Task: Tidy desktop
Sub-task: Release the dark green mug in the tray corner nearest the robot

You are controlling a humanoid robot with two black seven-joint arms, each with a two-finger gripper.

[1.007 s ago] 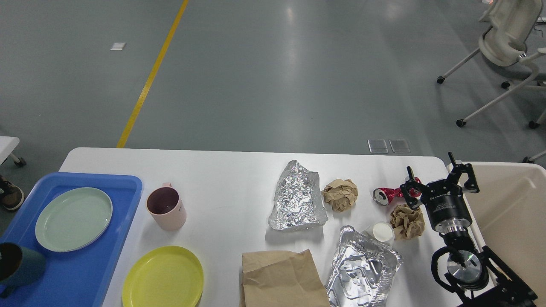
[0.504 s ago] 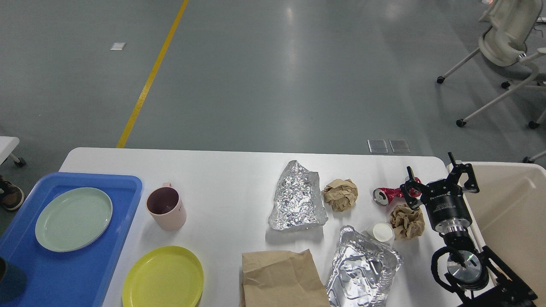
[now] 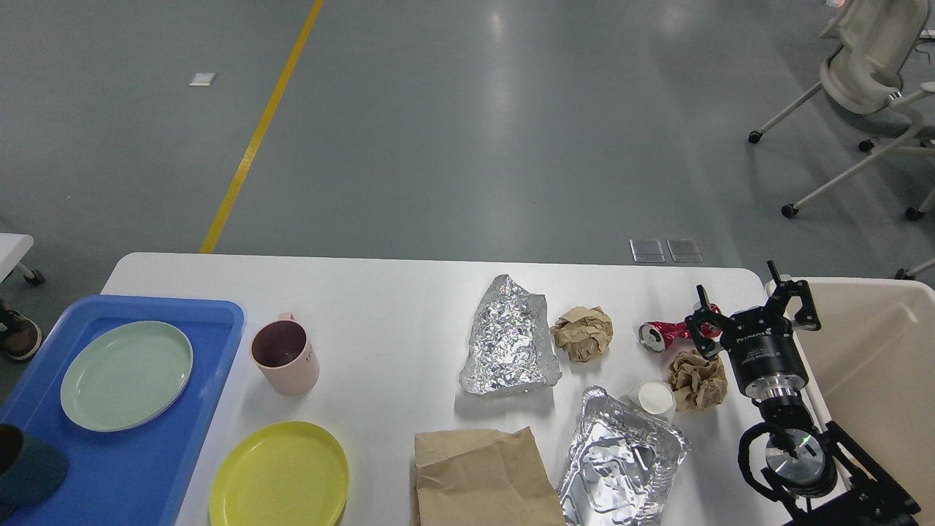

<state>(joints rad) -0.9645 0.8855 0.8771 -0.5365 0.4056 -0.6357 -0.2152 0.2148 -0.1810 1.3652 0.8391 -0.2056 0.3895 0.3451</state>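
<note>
The teal cup [image 3: 25, 471] at the tray's near left corner is back in view: it dropped almost out of sight half a sec ago, now more of it shows again, cut off by the view's edge. My right arm hasn't budged, nor has anything on the desktop but that cup.

Desktop [image 3: 380, 307]: big white top, rounded corners, matte, fills the lower part of the view, grey floor beyond its far edge. Cluttered toward the right half.

Right gripper [image 3: 752, 307] sits over the right edge near the far right corner, wrist angled up and away from me, fingers spread wide apart, nothing between them. It hangs between the crushed red can [image 3: 666, 334] and the beige bin [image 3: 876, 351] that stands just off the right edge. Left gripper: not visible.

Count:
- 1 blue tray [image 3: 168, 446] at the left edge, w/ 1 pale green plate [image 3: 126, 375] on it plus the teal cup
- 1 pink mug [image 3: 285, 355] upright just right of the tray
- 1 yellow plate [image 3: 279, 475] at the near edge
- 1 crumpled foil sheet [image 3: 509, 337] mid-top
- 1 foil container [image 3: 619, 459] near edge, right of the brown paper bag [image 3: 482, 478]
- 2 brown paper balls: one [image 3: 582, 333] beside the foil sheet, one [image 3: 697, 380] just below the can
- 1 small white cup [image 3: 654, 398] touching the container's far rim.
</note>
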